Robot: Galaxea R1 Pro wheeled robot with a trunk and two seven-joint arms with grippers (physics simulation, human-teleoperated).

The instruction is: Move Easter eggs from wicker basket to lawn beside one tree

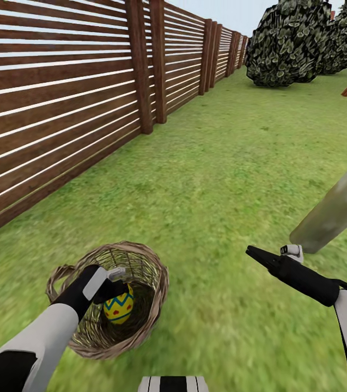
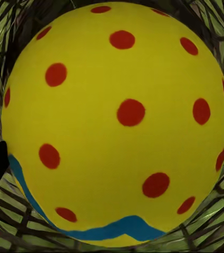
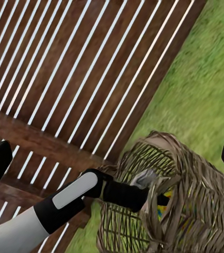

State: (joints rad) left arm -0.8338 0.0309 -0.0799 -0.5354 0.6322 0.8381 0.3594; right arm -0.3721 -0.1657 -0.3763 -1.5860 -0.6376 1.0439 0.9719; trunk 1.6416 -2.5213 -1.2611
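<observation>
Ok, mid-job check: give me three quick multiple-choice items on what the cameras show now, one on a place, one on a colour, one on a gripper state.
1. Where is the left gripper?
A. inside the wicker basket
B. over the fence
C. beside the tree trunk

2. What colour are the dots on the Easter egg?
A. green
B. red
C. white

3. What is the right gripper doing?
A. holding an egg
B. gripping the basket rim
C. holding nothing, over the lawn

Answers: 1 A, the head view shows it reaching into the basket at the egg. 2 B, the left wrist view shows red dots on yellow. 3 C, nothing sits at its tips.
</observation>
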